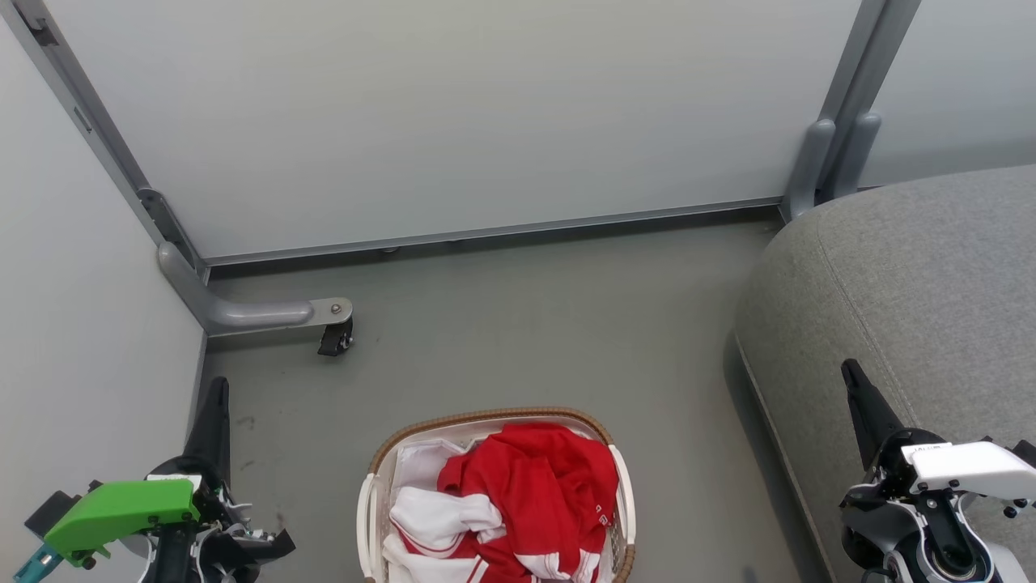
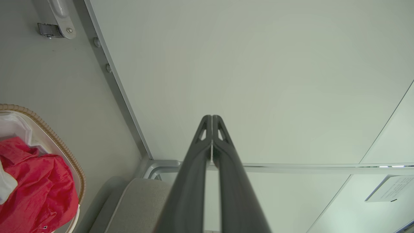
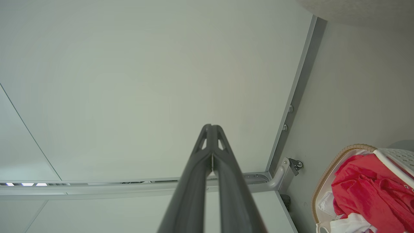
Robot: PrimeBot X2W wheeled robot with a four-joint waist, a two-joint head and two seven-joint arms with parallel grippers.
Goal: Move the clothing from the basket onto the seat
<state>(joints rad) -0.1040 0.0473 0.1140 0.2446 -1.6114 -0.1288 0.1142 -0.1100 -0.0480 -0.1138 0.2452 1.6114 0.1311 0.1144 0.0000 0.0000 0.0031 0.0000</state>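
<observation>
The clothing (image 1: pixel 534 478) lies heaped in the basket (image 1: pixel 486 417), the seat (image 1: pixel 914 283) to its right. The left gripper (image 1: pixel 214 425) and right gripper (image 1: pixel 864 409) flank the basket, pressed together and empty, likely parked before the first reach.

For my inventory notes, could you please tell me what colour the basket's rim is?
The rim is brown and woven; the head view shows it best.
</observation>
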